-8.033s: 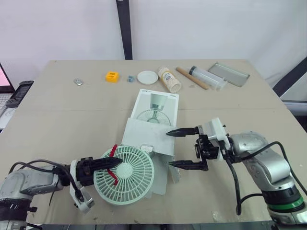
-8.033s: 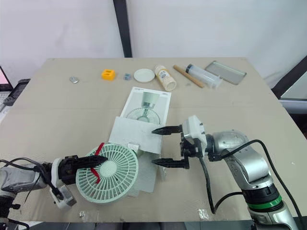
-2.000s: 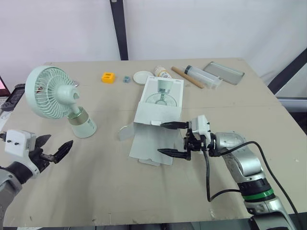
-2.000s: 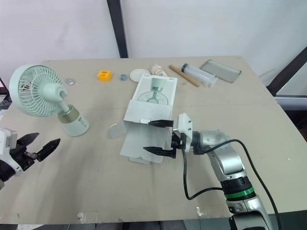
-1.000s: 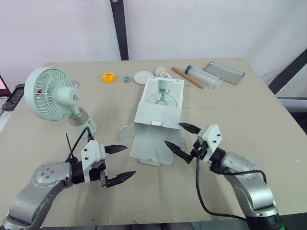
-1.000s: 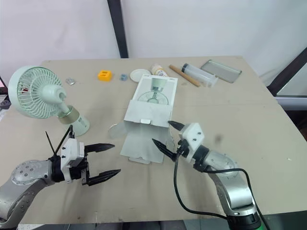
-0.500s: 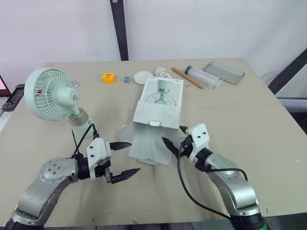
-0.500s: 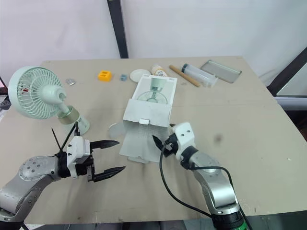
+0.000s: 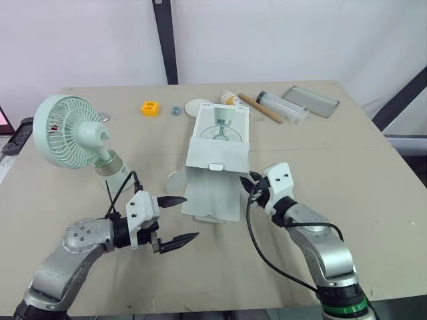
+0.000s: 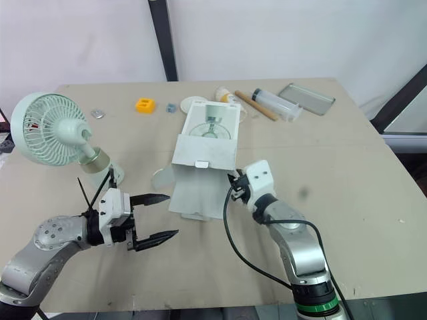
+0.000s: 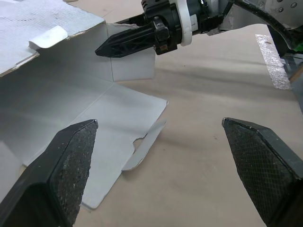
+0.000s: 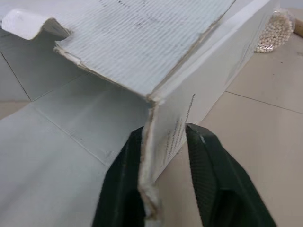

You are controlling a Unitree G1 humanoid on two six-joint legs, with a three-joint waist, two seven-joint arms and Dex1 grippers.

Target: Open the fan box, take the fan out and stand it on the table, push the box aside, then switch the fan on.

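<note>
Both arms wear rounded silver-grey shells. The left gripper and right gripper each pair a blocky white wrist housing with two black, tapering fingers bearing finely knurled pads. Thin black cables loop beside each forearm, and a green ring bands the right arm.

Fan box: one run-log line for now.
step: push box aside | fan: upright on table | box: open, lying down | right gripper: pinching box wall | left gripper: open, empty
</note>
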